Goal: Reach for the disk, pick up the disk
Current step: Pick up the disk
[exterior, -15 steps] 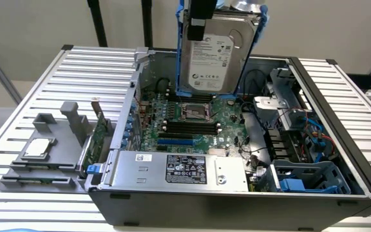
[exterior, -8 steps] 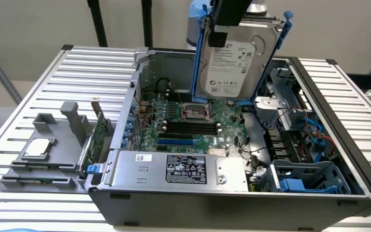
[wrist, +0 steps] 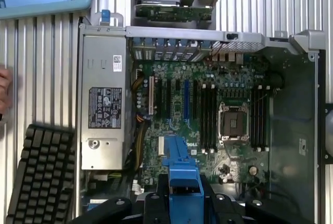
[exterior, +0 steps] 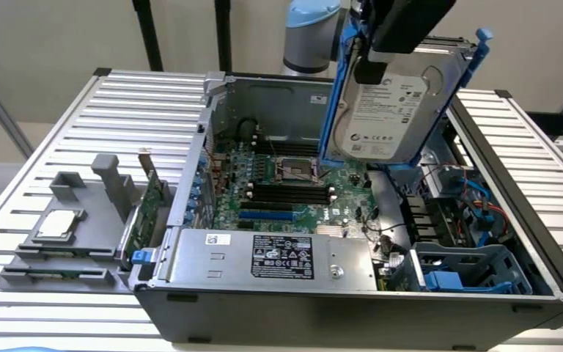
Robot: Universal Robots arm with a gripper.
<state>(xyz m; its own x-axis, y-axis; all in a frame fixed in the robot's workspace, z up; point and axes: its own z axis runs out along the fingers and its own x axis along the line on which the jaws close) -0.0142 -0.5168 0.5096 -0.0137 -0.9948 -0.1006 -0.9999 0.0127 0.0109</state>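
Note:
The disk (exterior: 389, 110), a silver-grey hard drive with a white label and blue rails, hangs tilted in the air above the open computer case (exterior: 360, 308), toward the exterior view's right. My black gripper (exterior: 384, 51) is shut on its upper end. In the wrist view the disk's blue rail end (wrist: 182, 167) sticks out between my gripper's (wrist: 184, 198) black fingers, with the motherboard (wrist: 208, 109) far below it.
A blue plastic cage (exterior: 468, 268) sits in the case's near right corner, beside the power supply (exterior: 272, 257). A grey fixture holding a small square chip (exterior: 56, 224) stands on the slatted table at the exterior view's left. A keyboard (wrist: 41, 177) and a hand (wrist: 4, 91) lie beside the case.

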